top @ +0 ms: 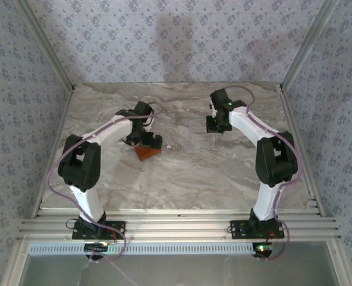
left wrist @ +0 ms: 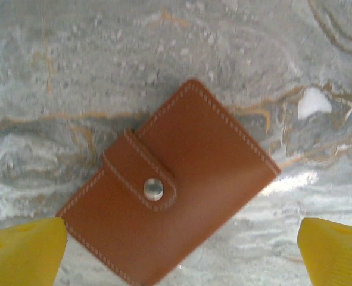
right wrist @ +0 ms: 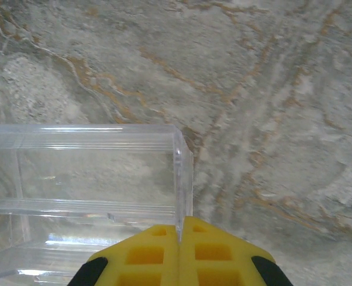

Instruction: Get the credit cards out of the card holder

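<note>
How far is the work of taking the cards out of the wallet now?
Nothing looks done: the wallet lies closed on the table, its snap fastened. In hand: the left end effector hangs open above it; the right end effector is shut on a clear box wall. Left: unsnap it, open it, pull out the cards.

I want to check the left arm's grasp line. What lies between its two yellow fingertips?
In the left wrist view, the closed card holder, strap snapped, lies between the fingertips, close to one; bare marble table fills the gap to the other.
</note>
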{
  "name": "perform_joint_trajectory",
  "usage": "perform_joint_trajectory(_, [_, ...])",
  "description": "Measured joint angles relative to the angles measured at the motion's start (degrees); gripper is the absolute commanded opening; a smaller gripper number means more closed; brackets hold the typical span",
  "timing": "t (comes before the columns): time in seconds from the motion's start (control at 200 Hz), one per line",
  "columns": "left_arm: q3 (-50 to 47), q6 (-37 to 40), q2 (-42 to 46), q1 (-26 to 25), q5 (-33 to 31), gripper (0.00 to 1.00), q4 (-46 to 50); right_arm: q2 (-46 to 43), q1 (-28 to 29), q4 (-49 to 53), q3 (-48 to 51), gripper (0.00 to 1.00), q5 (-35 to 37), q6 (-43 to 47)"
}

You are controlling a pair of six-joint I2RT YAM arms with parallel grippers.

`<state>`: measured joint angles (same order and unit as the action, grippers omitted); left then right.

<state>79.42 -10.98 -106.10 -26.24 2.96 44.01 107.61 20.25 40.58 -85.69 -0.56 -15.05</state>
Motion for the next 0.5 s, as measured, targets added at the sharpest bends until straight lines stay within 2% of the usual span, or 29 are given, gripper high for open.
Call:
perform_joint_trajectory(0.255, [4.5, 2.9, -7.5, 0.3, 0.9, 0.99, 1.1, 6.3, 3.6, 1.7, -7.1, 0.00, -0.2, -5.3])
perform_joint_trajectory(0.505, [3.6, 2.8, -8.8, 0.2, 5.1, 0.92, 0.9, 12.1, 6.9, 4.5, -15.3, 0.00, 1.7, -9.2])
